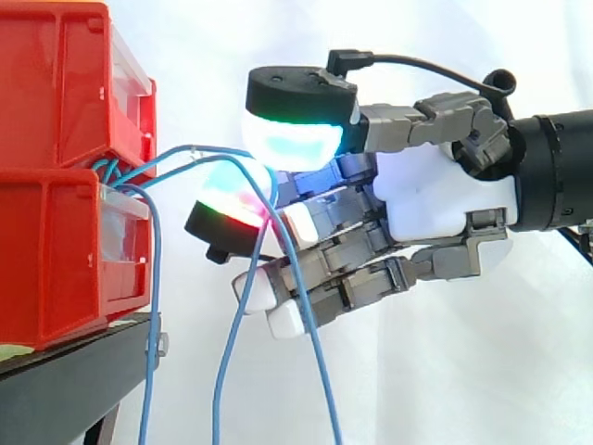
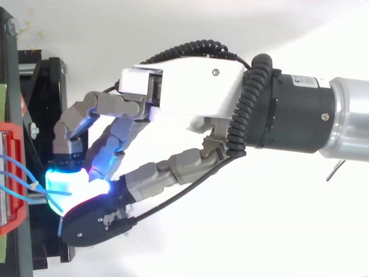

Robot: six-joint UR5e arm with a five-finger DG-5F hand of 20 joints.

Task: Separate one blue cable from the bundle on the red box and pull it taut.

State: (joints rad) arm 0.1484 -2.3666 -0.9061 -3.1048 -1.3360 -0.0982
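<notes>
Several thin blue cables [image 1: 153,306] come out between the two stacked red bins [image 1: 51,260] at the left and hang down. One blue cable [image 1: 222,150] runs right from the bins, nearly level, into my hand [image 1: 435,199]. It passes between a cyan-green glowing pad [image 1: 292,134] above and a red-green glowing pad [image 1: 236,199] below, which pinch it. Past the pads it drops down across the lower fingers [image 1: 320,371]. From above, the hand [image 2: 190,95] reaches left and its glowing pads [image 2: 72,182] meet just off the bin's edge [image 2: 14,216].
The bins sit on a black stand [image 1: 65,380] at the lower left, also seen from above [image 2: 43,92]. Two other blue strands [image 1: 225,352] hang loose between the stand and the hand. A white curtain lies behind.
</notes>
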